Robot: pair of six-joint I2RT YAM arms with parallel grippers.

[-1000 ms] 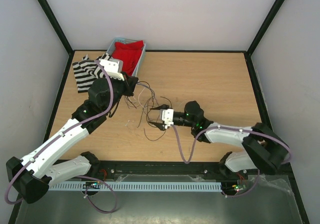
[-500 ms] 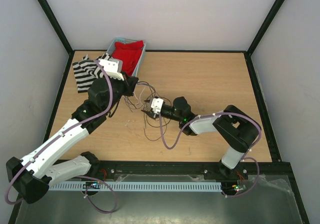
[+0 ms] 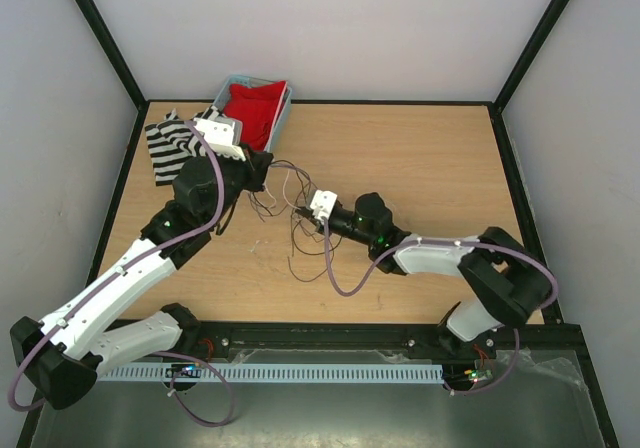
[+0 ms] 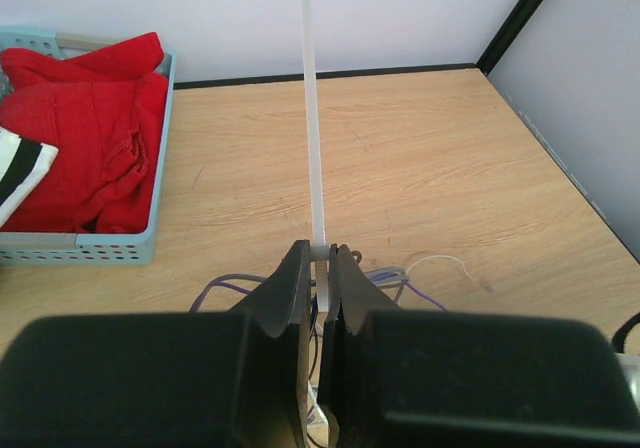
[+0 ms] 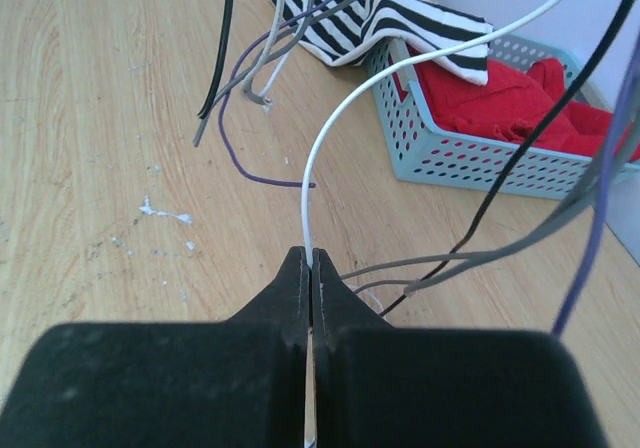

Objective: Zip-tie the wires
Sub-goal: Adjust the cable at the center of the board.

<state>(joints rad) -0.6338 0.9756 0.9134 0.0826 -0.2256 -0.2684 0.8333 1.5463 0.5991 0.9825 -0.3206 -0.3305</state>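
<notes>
The zip tie (image 4: pixel 313 118) is a straight white strip standing up out of my left gripper (image 4: pixel 318 253), which is shut on its lower end. Under that gripper lie purple, grey and pale wires (image 4: pixel 425 273). My right gripper (image 5: pixel 310 260) is shut on a thin white wire (image 5: pixel 340 118) that arcs up to the right. Dark, grey and purple wires (image 5: pixel 255 58) hang just beyond it. From above, the left gripper (image 3: pixel 267 173) and right gripper (image 3: pixel 304 214) face each other across the wire tangle (image 3: pixel 290 183) at mid table.
A light blue basket (image 3: pixel 283 118) holding red cloth (image 3: pixel 258 108) stands at the back left. A black-and-white striped cloth (image 3: pixel 170 148) lies beside it. White specks (image 5: pixel 160 211) dot the wooden table. Black frame rails border the table.
My right gripper has moved left and back into the wires and gone from open to shut on the white wire. The left gripper has stayed put, still holding the zip tie.
</notes>
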